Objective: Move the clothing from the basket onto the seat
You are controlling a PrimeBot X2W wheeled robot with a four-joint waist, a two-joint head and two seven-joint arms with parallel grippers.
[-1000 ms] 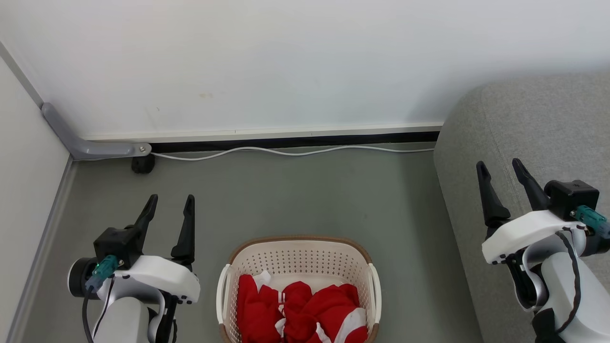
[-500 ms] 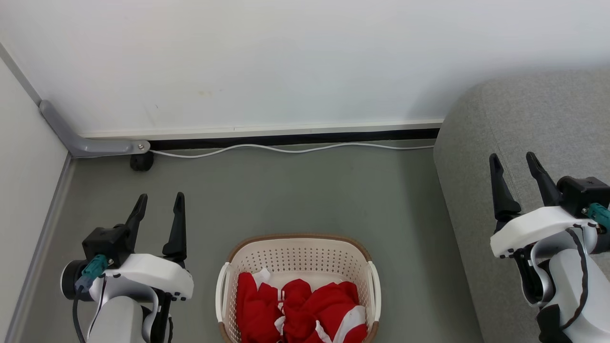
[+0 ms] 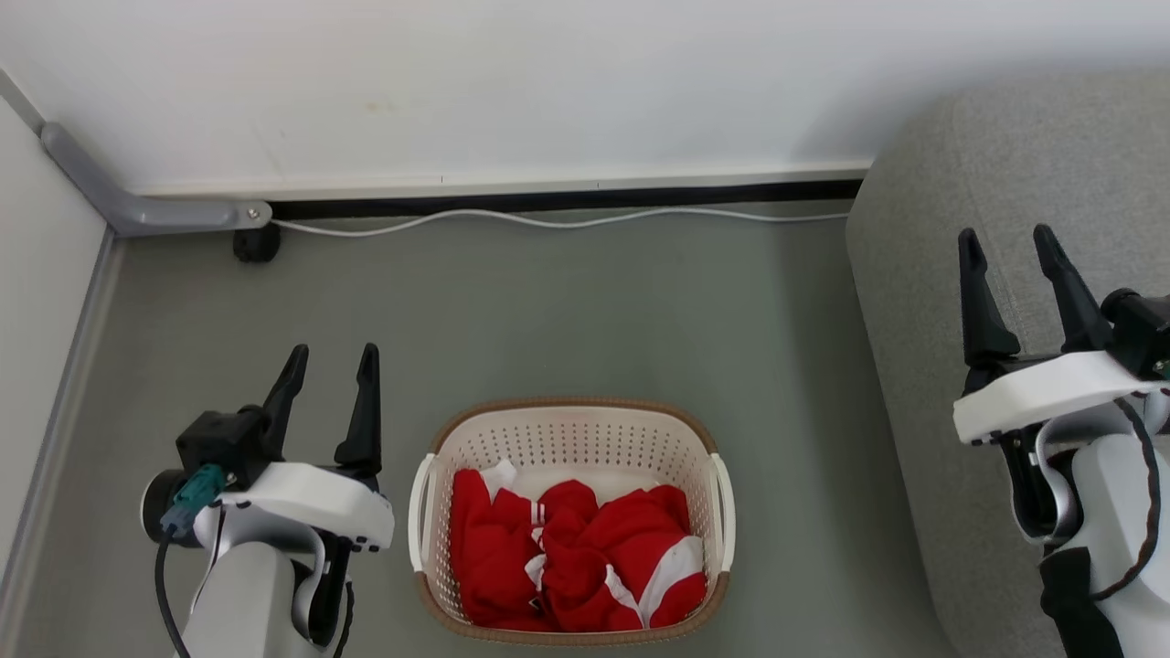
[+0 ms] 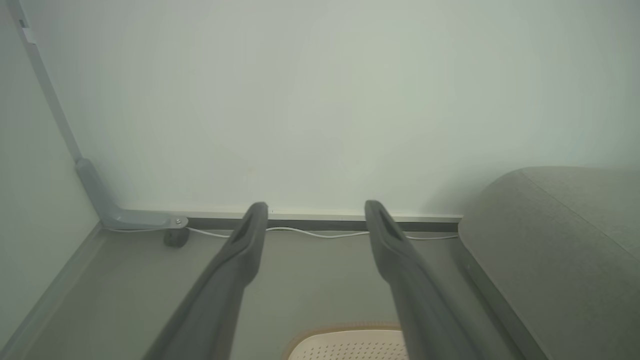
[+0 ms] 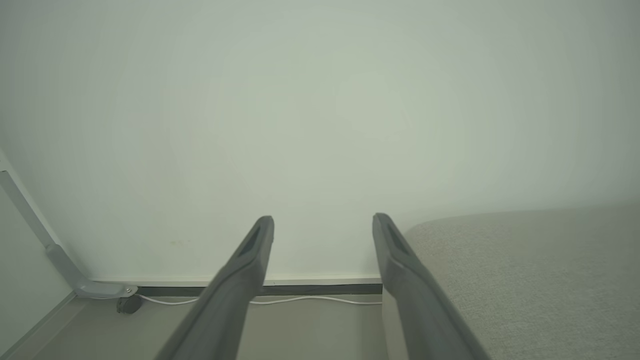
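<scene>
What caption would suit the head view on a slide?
Red clothing in the basket, left gripper open beside it, right gripper open over the grey seat.

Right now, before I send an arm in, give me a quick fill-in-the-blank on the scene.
The clothing lies ___ the basket.
The left gripper and right gripper both have their jaws ___.
The seat stands on the robot's ___ side.
A ___ cable runs along the wall's foot.
Missing: inside; open; right; white.

clothing in basket on floor, seat to its right, wall behind
</scene>
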